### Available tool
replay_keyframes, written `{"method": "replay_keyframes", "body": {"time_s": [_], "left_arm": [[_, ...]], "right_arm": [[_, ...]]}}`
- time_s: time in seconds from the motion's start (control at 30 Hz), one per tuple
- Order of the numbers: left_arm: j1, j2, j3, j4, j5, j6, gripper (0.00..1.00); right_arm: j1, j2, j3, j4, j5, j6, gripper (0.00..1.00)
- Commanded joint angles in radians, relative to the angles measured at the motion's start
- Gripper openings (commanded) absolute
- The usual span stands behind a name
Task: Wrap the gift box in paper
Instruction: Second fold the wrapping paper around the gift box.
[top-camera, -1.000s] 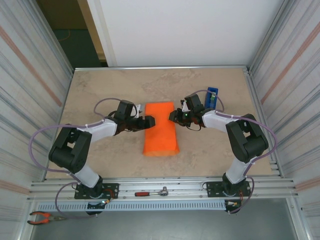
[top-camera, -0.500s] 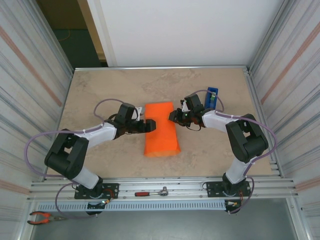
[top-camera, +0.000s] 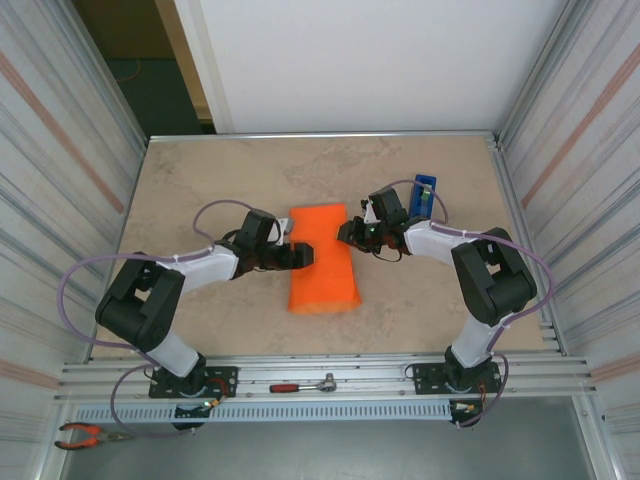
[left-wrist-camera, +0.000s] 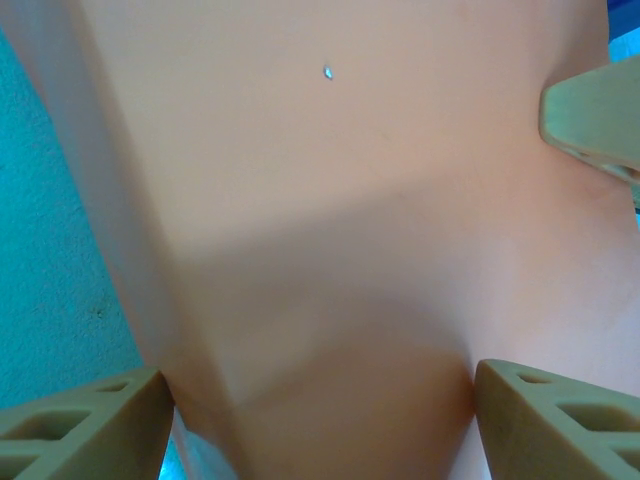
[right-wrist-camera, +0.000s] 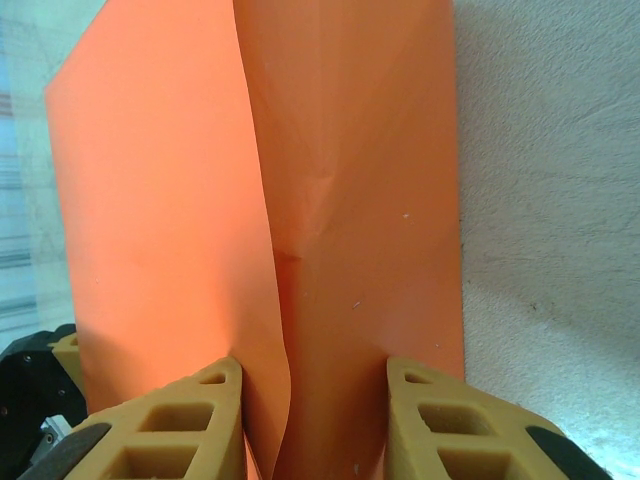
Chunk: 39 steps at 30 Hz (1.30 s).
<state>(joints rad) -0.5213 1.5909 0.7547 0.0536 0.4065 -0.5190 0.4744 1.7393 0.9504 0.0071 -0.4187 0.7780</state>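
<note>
Jaws wide, left gripper (top-camera: 302, 255) sits over paper (top-camera: 322, 278); right gripper (right-wrist-camera: 312, 385), parted, straddles a fold its wrist shows.

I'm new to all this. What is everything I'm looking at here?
paper: one, bright orange, folded, mid-table
tape dispenser: one, blue, upright, right of the paper
ratchet wrench: one, red handle, near rail
pliers: one pair, orange handles, near left corner
table: one, beige, under it all
left arm, right arm: two, black and white, near edge
left tool: one, tan fingers spread, at the paper's left edge
right tool: one, paper between its tan fingers, paper's right edge
</note>
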Motion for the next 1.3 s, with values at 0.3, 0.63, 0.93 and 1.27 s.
{"method": "replay_keyframes", "body": {"time_s": [0.3, 0.63, 0.93, 1.27], "left_arm": [[-0.031, 0.075, -0.048, -0.098, -0.085, -0.009, 0.71], [-0.03, 0.082, -0.048, -0.128, -0.107, -0.018, 0.7], [-0.03, 0.076, -0.038, -0.146, -0.115, -0.008, 0.7], [-0.03, 0.08, -0.03, -0.149, -0.113, -0.007, 0.69]], "right_arm": [[0.001, 0.042, 0.011, -0.185, 0.01, -0.028, 0.27], [-0.14, -0.076, 0.035, -0.208, -0.077, -0.043, 0.63], [-0.247, -0.18, -0.025, -0.164, -0.273, -0.026, 0.59], [-0.306, -0.166, 0.001, -0.194, -0.266, -0.054, 0.55]]}}
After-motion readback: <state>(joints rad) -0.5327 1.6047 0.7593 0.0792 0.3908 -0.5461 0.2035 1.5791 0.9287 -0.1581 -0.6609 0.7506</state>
